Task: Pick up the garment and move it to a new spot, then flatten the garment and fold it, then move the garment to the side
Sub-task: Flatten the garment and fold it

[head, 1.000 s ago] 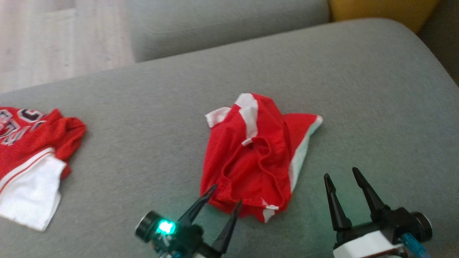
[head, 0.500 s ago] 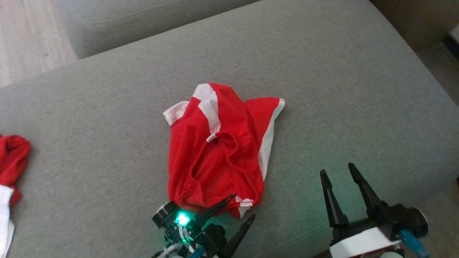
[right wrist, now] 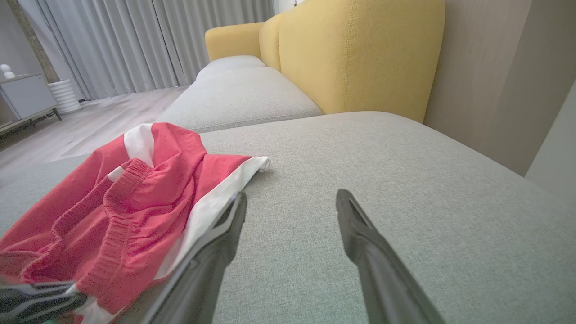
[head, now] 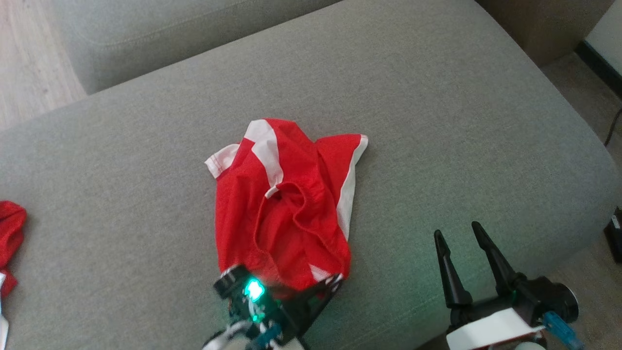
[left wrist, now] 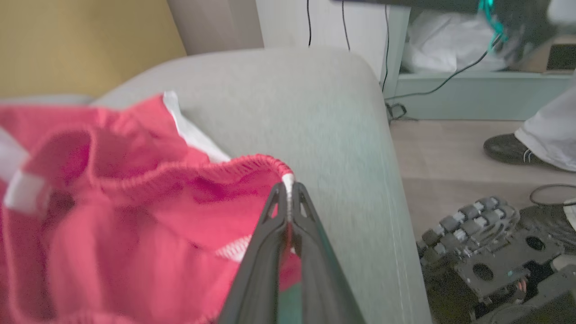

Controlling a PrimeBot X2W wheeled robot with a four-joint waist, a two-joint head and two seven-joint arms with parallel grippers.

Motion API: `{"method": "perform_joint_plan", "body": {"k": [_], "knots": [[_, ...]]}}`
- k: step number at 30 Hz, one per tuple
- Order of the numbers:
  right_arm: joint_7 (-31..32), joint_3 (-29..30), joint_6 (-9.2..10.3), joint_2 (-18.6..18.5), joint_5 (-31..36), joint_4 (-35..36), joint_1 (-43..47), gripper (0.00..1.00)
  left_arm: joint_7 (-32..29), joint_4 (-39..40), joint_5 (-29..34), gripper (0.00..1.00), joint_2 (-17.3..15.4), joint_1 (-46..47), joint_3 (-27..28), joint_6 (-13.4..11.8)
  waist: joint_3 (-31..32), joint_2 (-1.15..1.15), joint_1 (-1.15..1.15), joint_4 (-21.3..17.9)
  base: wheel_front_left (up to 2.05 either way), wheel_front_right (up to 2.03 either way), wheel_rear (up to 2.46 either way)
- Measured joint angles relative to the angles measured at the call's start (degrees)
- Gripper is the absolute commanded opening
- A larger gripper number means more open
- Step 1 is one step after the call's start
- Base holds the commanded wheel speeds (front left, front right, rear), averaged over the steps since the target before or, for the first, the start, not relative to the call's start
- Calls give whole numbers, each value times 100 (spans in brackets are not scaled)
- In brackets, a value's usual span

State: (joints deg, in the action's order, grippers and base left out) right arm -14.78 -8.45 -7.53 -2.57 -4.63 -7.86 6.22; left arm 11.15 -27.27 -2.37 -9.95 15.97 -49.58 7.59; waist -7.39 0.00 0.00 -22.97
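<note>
- Two pairs of jaws show in the head view. Our left jaws are pressed together on the near hem of the red-and-white garment (head: 282, 214), and our right jaws stand spread and empty, off to its right. The garment lies crumpled on the grey sofa cushion (head: 437, 121), stretching away from the left jaws. Far to the left of those jaws, a second red cloth (head: 10, 223) sits at the picture's edge.
- From the left wrist, we see the jaws pinching the ribbed waistband at its white seam (left wrist: 288, 179). The rest of the garment is bunched to their left, with bare cushion to their right. Past the cushion's end, a person's dark shoe (left wrist: 508, 149) rests on the floor.
- From the right wrist, our jaws gape apart over bare cushion. The garment lies to their left, its white stripe (right wrist: 211, 202) just beside the left finger. A yellow sofa back (right wrist: 360, 54) rises ahead of them.
</note>
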Motion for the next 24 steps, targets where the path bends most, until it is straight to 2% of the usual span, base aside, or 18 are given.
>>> {"method": "perform_joint_plan", "body": {"k": [5,10,14,17,22,24], "knots": [[0,13,0,0,-42,-2,37,100,-48,624,-579,0,-41,618,-109,0,146,0,0,80,0,0,0],[0,10,0,0,-42,-5,74,100,-176,1752,-1227,0,-242,1215,256,-1,284,0,0,363,0,0,0],[0,13,0,0,-42,-3,121,100,-492,2557,-1518,0,-760,1305,855,-157,382,0,0,646,0,0,0],[0,8,0,0,-42,-2,146,100,-675,2791,-1714,0,-1053,1178,1094,-265,402,0,0,791,0,0,0],[0,-51,0,0,-118,-8,133,100,-803,2914,-2048,0,-1826,198,1567,-516,320,0,0,1136,0,0,0],[0,-59,0,0,-199,-31,118,100,-724,2827,-2085,0,-2040,-143,1681,-580,248,0,0,1272,0,0,0]]}}
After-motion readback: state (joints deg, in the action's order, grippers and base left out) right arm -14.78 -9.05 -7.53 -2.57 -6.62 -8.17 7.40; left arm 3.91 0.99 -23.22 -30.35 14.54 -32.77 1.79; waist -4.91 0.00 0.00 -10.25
